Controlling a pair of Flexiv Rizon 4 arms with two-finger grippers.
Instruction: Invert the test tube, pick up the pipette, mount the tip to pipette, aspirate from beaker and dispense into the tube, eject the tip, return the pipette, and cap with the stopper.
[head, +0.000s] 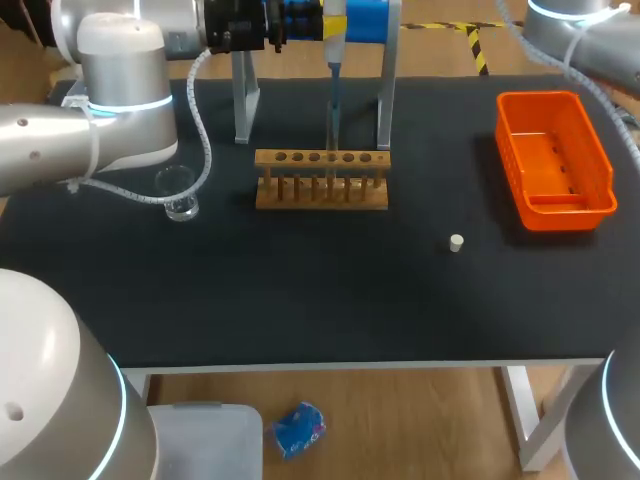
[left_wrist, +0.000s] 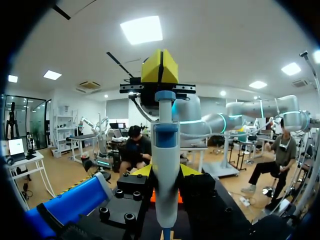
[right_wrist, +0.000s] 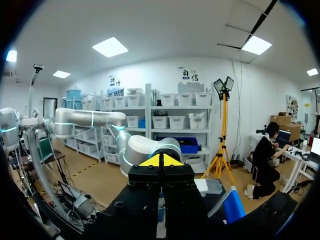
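My left gripper (left_wrist: 165, 172) is shut on the white and blue pipette (left_wrist: 165, 165), its yellow tips on either side of the body. In the head view the pipette (head: 334, 90) hangs upright from that gripper (head: 335, 25), its thin lower end pointing down at the holes of the wooden rack (head: 322, 182). My right gripper (left_wrist: 160, 65) is shut, with its yellow tips (right_wrist: 160, 161) together right over the pipette's top button. A glass beaker (head: 178, 195) stands left of the rack. The small white stopper (head: 456, 242) lies on the mat to the right. I cannot make out the test tube.
An orange bin (head: 555, 205) sits at the right edge of the black table. A metal stand (head: 244, 100) with a blue holder (head: 365, 20) rises just behind the rack. My left arm's cable loops beside the beaker.
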